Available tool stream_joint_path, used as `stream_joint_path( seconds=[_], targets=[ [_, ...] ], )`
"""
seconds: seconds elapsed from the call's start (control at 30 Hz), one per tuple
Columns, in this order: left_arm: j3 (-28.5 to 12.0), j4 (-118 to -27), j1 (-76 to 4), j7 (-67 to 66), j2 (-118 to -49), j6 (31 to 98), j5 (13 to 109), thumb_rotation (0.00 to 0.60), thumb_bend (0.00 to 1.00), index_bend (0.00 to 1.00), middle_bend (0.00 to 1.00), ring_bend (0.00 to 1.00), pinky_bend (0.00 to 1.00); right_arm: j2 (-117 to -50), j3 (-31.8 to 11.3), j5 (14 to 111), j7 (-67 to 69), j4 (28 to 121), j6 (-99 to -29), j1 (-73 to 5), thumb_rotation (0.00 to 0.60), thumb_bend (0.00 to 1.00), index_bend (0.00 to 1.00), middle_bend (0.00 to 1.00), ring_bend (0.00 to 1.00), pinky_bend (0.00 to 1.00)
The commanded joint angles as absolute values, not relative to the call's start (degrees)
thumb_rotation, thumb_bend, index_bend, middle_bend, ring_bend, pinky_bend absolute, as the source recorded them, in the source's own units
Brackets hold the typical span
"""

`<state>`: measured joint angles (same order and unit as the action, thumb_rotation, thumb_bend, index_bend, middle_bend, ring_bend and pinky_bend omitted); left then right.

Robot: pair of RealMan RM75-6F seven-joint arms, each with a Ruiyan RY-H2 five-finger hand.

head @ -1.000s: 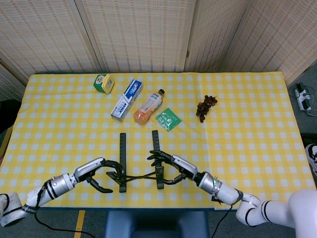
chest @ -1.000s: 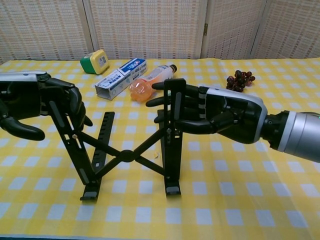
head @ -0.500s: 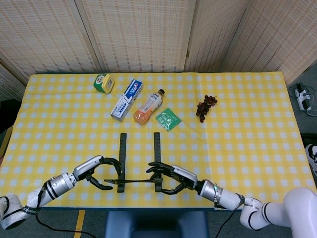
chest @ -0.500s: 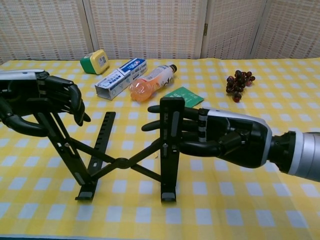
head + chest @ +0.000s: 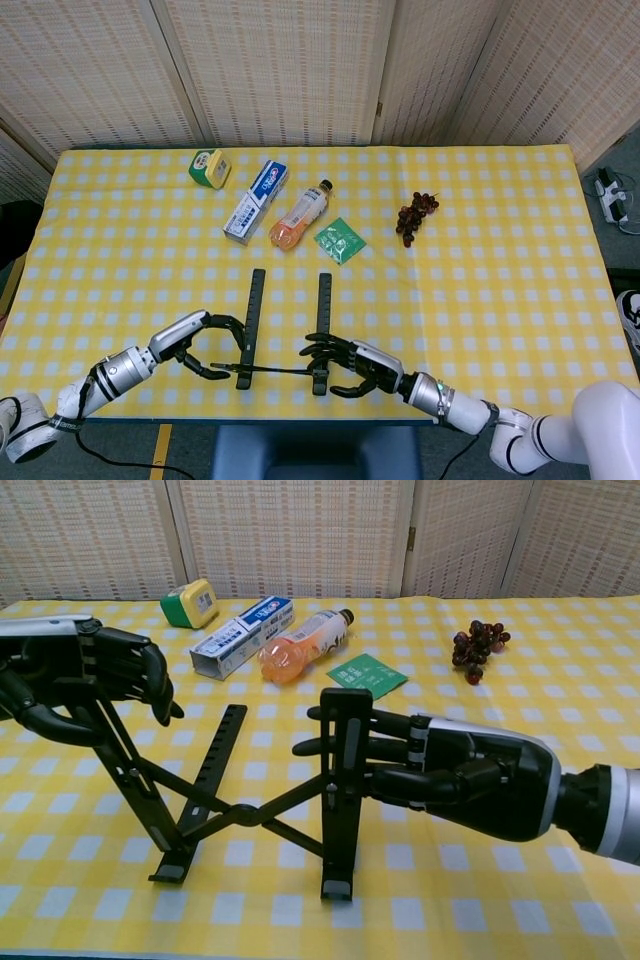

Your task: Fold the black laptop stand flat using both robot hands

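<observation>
The black laptop stand [image 5: 245, 800] sits near the table's front edge, its two long bars [image 5: 256, 305] pointing away from me and joined by crossed struts [image 5: 262, 812]. My left hand [image 5: 85, 680] grips the top of the stand's left upright bar [image 5: 115, 750]. My right hand [image 5: 455, 775] holds the right upright bar [image 5: 342, 780], fingers wrapped around it from the right. In the head view the left hand [image 5: 190, 340] and right hand [image 5: 360, 365] flank the stand [image 5: 285, 345], which looks low and narrow.
Behind the stand lie a green packet [image 5: 340, 241], an orange drink bottle [image 5: 299, 215], a blue and white box [image 5: 256, 200] and a yellow-green tape measure [image 5: 209, 167]. A bunch of dark grapes [image 5: 415, 216] sits at the right. Yellow checked cloth covers the table [image 5: 500, 300].
My right hand has drawn a little nearer to me with the stand. The crossed struts lie flatter, and the stand's right foot has slid nearer to me.
</observation>
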<state>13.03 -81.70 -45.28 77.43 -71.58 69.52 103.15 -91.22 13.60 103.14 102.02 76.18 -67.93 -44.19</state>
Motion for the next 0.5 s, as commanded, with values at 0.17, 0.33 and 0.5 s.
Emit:
stream_joint_path(
  seconds=[0.17,0.33,0.5],
  targets=[
    [12.77,-81.77,-45.22,77.34,-71.68,69.1,102.88,0.6,0.2,0.48,0.5,0.4,0.24,-91.53,14.9,102.41,105.16,76.27,-67.96,-43.62,0.6,0.36,0.12,0.19,0.23,0.05],
    [12.62,-81.78,-45.28,77.28,-71.81,68.73,102.76,0.6,0.2,0.47,0.5,0.4,0.24,-91.91,15.58,102.33,106.82,76.47,-67.8,-43.41,0.6,0.36,0.12,0.19,0.22,0.05],
    [12.47,-81.76,-45.34,77.3,-71.93,68.4,102.64,0.6,0.2,0.47,0.5,0.4,0.24,-92.12,16.58,102.06,109.24,77.03,-67.45,-43.05,0.6,0.36,0.12,0.19,0.21,0.05]
  ],
)
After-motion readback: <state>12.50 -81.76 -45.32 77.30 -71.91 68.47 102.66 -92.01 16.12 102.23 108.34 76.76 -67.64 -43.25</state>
